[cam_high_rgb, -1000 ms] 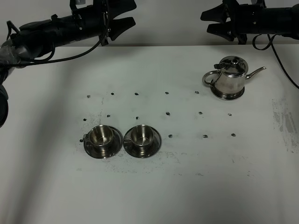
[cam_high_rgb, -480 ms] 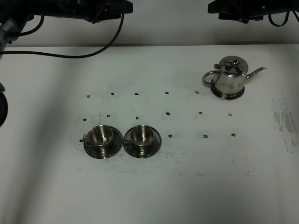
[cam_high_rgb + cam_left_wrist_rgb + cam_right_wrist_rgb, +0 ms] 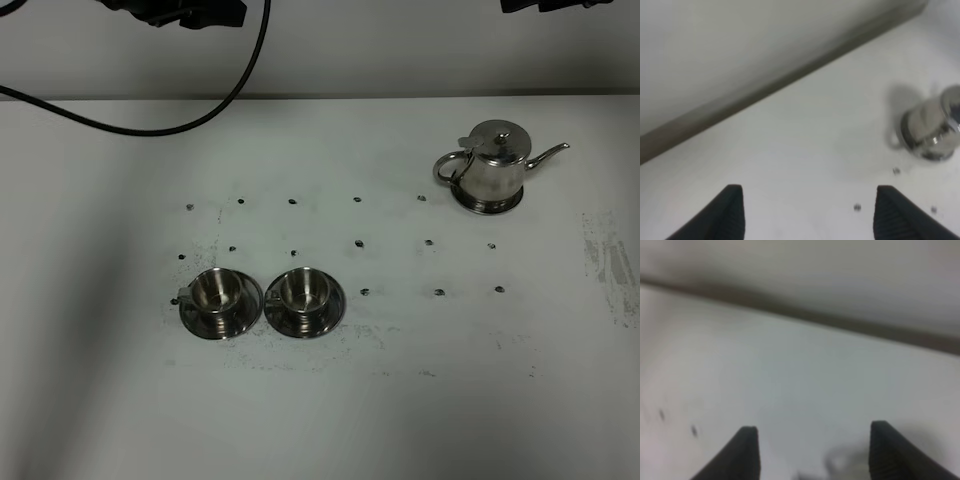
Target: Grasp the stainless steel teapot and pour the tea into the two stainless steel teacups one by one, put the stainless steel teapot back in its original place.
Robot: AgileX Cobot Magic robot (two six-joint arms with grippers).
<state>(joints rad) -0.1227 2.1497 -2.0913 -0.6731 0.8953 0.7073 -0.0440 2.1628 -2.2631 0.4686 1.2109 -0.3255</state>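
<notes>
Up close, the left hand (image 3: 812, 217) hangs released: its two black fingers (image 3: 732, 212) stand wide apart with only bare white surface (image 3: 790, 150) between them. The right hand (image 3: 815, 455) is likewise spread and holds nothing, its fingertips framing a blurred stretch of the same surface.

Only the left wrist view brings the task's thing near a hand. The shiny, squat stainless steel teapot (image 3: 932, 131) shows there as a smeared silver shape, standing on the surface well beyond the fingertips and off to one side, clear of the gap. The right wrist view gives just a faint grey smudge between the fingertips, too blurred to name, and two small dark marks (image 3: 692, 430).

The high view alone shows the whole layout. Of the arms it keeps only black scraps at its top edge: the left arm (image 3: 180, 12), with a black cable (image 3: 150, 128) looping over the surface's far side, and the right arm (image 3: 555, 4). Neither hand's fingers can be made out there. The teapot stands upright at the far right of the surface, thin spout pointing right and loop handle left, below the right arm's scrap and well apart from the left one. Two small stainless steel teacups (image 3: 220, 290) sit side by side left of centre, nearer the front, each on a round steel saucer (image 3: 205, 326).
</notes>
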